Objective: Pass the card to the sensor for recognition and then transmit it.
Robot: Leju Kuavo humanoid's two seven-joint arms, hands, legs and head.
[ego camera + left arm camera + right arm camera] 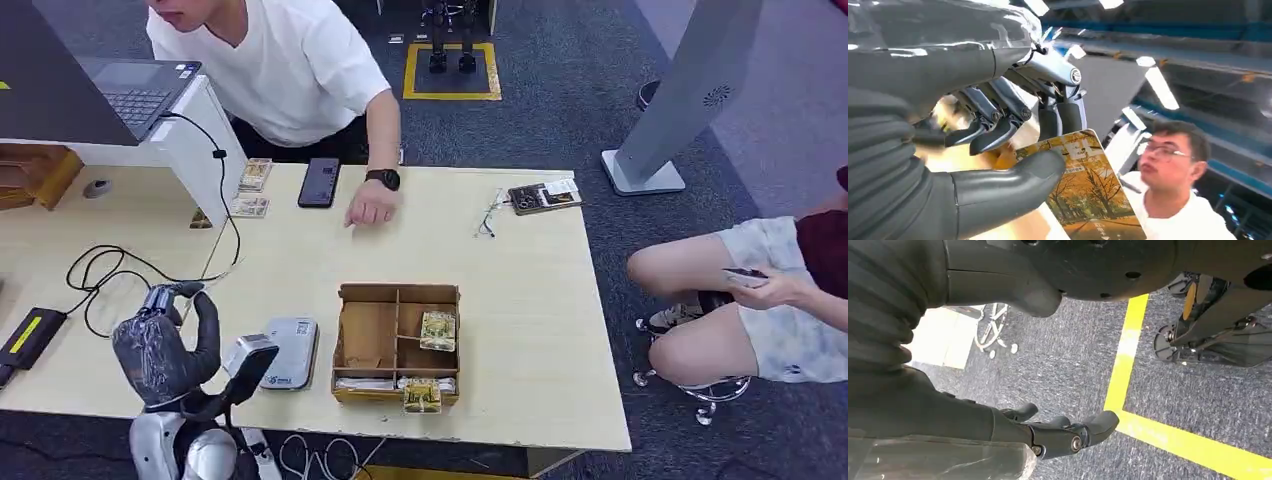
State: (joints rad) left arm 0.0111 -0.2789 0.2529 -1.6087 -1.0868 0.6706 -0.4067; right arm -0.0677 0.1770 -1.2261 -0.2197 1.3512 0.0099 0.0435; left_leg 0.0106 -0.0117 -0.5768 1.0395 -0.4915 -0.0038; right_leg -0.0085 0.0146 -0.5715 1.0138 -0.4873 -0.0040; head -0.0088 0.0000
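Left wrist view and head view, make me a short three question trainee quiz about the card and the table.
1. True or false: the robot's left hand holds the glossy card printed with yellow autumn trees.
2. Which lies nearest that hand on the pale wooden table? A) grey rounded card sensor B) black smartphone C) folded glasses
3. What does the right hand hold?

Key: 1 true; 2 A; 3 nothing, it hangs over grey carpet beside a yellow floor line.

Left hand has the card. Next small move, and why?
Probably carry the card down toward the grey sensor. The left hand pinches it by thumb and fingers, raised beside the sensor, not over it, so recognition looks not yet done.
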